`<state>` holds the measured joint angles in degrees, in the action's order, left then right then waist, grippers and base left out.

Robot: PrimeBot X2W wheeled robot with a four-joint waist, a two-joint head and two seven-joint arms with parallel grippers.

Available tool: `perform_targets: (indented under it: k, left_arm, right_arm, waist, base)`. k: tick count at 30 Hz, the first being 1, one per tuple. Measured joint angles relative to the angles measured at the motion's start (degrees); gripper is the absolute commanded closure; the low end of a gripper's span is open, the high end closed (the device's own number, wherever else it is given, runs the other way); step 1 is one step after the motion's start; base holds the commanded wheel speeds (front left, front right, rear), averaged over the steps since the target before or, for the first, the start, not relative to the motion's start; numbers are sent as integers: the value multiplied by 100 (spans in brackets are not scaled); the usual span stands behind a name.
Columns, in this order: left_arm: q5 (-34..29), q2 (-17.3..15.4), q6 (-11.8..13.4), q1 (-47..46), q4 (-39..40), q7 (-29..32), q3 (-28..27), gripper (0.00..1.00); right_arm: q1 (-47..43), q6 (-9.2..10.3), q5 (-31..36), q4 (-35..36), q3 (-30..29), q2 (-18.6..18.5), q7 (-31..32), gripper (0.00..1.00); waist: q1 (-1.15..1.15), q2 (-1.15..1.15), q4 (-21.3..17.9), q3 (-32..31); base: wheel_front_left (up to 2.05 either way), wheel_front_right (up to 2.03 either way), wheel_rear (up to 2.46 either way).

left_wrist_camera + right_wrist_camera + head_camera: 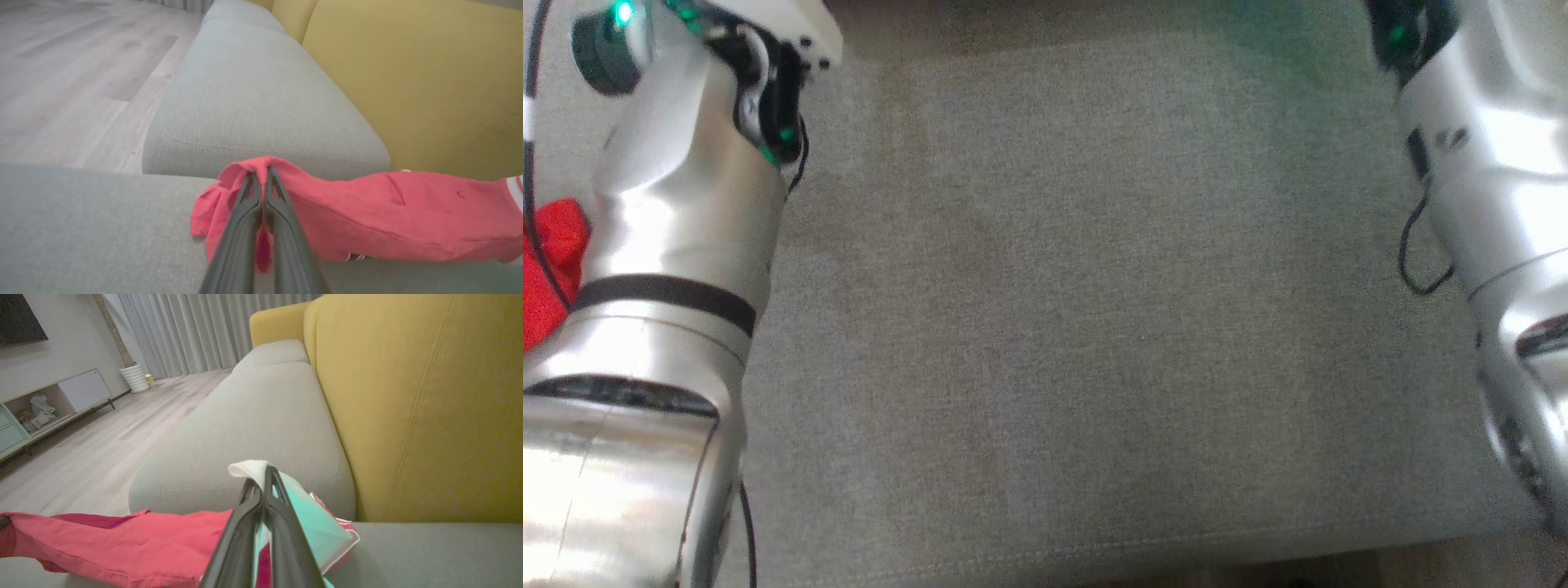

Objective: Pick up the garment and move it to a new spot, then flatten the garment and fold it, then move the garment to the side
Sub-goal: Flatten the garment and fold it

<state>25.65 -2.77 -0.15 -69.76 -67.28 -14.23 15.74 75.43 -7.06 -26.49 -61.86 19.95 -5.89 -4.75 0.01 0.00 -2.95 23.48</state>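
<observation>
Seemingly mid-carry on a living-room sofa: from the head camera, the left forearm [678, 245] and right forearm [1494, 163] frame a bare grey seat cushion [1094, 286]. A scrap of a separate red cloth [547, 269] shows at the cushion's left edge, partly hidden by the left arm.

From the left wrist, the left pincer [263, 173] is clamped tight on a bunched fold of the garment. The cloth runs toward that view's right in a sagging band with a white-striped cuff at its far end, just in front of the yellow backrest [429, 81]. The wooden floor [61, 81] lies beyond the cushion's front edge.

From the right wrist, the right pincer [261, 477] is likewise closed, gripping a white-edged, teal part of the same garment. The red cloth trails toward that view's left, near the join with the next cushion [261, 416].

Both holds look like thin fingertip pinches. The likely trouble is that if the arms spread too far or move out of step, the cloth could draw taut and slip from one pincer. The freed end might then drop in a heap, possibly over the front edge onto the floor, leaving a worse tangle to flatten.
</observation>
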Motion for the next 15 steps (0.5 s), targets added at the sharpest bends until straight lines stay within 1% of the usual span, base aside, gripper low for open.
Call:
perform_targets:
  k: [2, 4, 7, 11, 15]
  left_arm:
    - [98, 15, -75, 74, -157, -5, -74, 100]
    - [169, 25, -89, 216, -215, -5, -140, 100]
    - [166, 24, -113, 591, -67, -7, -186, 100]
    - [79, 23, -147, 1365, 530, -7, -226, 100]
    - [-19, -24, -170, 2517, 1357, -5, -453, 100]
  right_arm:
    - [-209, 0, -156, -91, 74, 21, -161, 100]
    - [-481, 0, -346, -108, 160, 34, -344, 100]
    - [-1029, 0, -756, 65, 236, 47, -623, 100]
    - [-2030, 0, -1132, 639, 475, -41, -840, 100]
    - [-3307, 0, -1470, 1501, 604, -257, -896, 100]
  waist:
    - [0, 0, 4, 106]
    - [0, 0, 5, 159]
    - [-1, 0, 8, 134]
    - [-1, 0, 25, -23]
    - [-2, 0, 25, -242]
  base:
    - [0, 0, 0]
    - [0, 0, 0]
    - [0, 0, 0]
    - [0, 0, 0]
    - [0, 0, 0]
